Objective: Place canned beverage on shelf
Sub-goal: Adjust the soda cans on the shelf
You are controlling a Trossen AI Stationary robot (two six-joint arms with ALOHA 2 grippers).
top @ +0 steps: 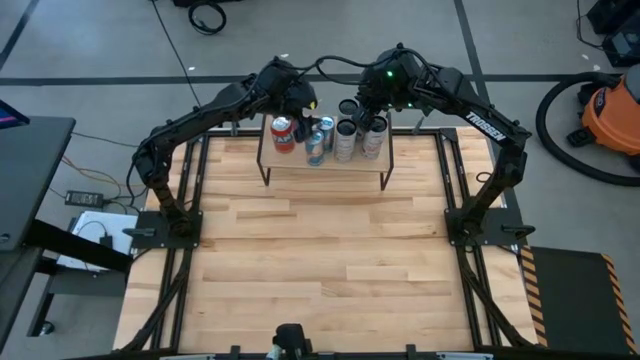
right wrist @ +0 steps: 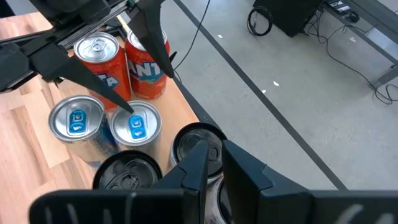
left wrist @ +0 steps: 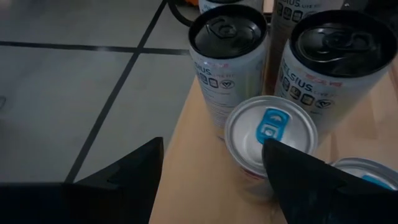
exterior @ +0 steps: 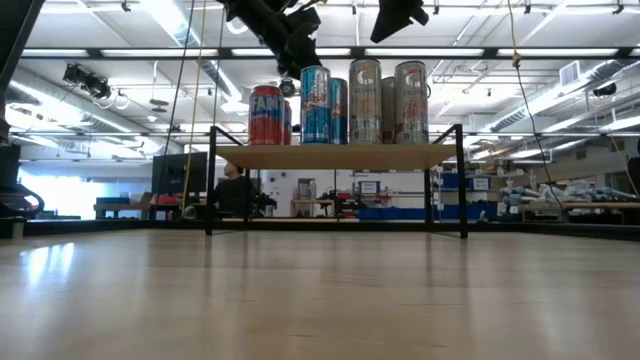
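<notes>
The shelf (top: 325, 172), a light wooden board on thin black legs, stands at the table's far middle. On its top (exterior: 340, 156) stand several cans: orange-red Fanta cans (right wrist: 146, 71), blue cans with blue tabs (right wrist: 135, 124) and tall silver cans with black tops (exterior: 365, 100). My left gripper (top: 303, 103) hovers open just above the Fanta and blue cans. In its wrist view (left wrist: 212, 142) one blue-tab can (left wrist: 267, 134) sits below its fingers. My right gripper (right wrist: 214, 152) is shut and holds nothing; it hangs over the black-topped silver cans (top: 365, 105).
Bare wooden tabletop (top: 320, 250) stretches from the shelf to the near edge. Grey floor lies right behind the shelf's far side. An orange shop vacuum (top: 610, 110) stands off the table at the right. A person (exterior: 235, 190) sits far back in the room.
</notes>
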